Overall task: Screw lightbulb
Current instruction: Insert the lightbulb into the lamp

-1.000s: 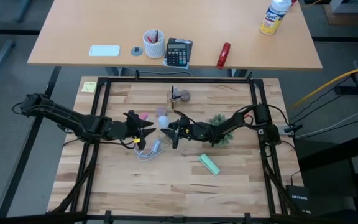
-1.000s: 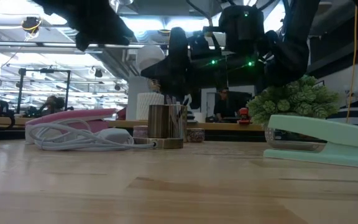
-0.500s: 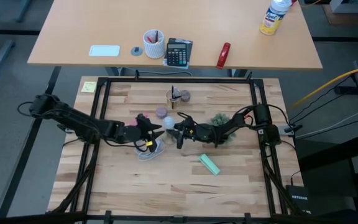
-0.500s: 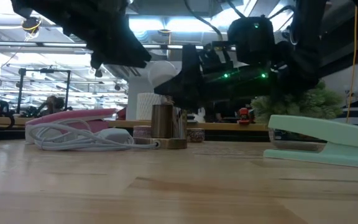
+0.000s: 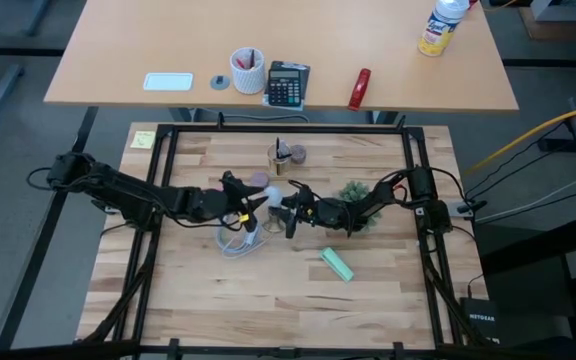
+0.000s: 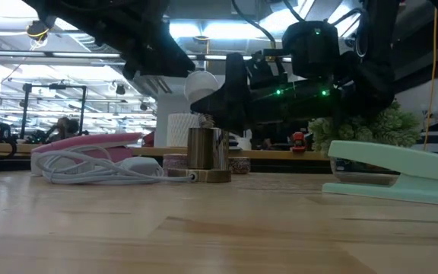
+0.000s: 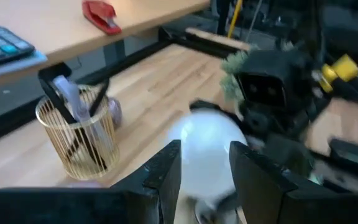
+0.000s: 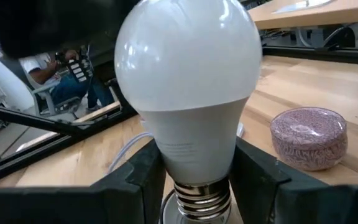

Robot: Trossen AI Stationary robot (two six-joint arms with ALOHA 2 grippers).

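Observation:
The frosted-white lightbulb [image 8: 188,74] stands upright with its grey screw base [image 8: 197,196] down, over a metal-centred socket [image 6: 207,152] on a tan disc. It also shows mid-table in the high view [image 5: 271,191] and in the low view [image 6: 198,84]. My right gripper [image 5: 286,208] is shut on it from the table's right. My left gripper [image 5: 255,205] is open at the bulb's left, and its fingers [image 7: 166,174] are close beside the globe [image 7: 204,152], not around it. Whether the base is inside the socket is hidden. My right gripper pinches the bulb's narrow neck [image 8: 194,158], just above the screw base, between its two fingers. The fingers come level from the table's right side. The bulb stands upright in the hold, globe up, over the socket. Whether my left gripper touches the globe, I cannot tell.
A gold wire pen holder [image 5: 280,155] and a purple jar [image 8: 306,137] stand behind the bulb. A white cable [image 5: 236,240] lies to the near left, a mint-green bar [image 5: 336,264] to the near right, and a green plant [image 5: 353,195] under my right arm.
My left gripper has gone toward the table's right edge, up to the bulb, and is now close beside its globe. My right gripper has kept its hold on the bulb and has come a little lower over the socket.

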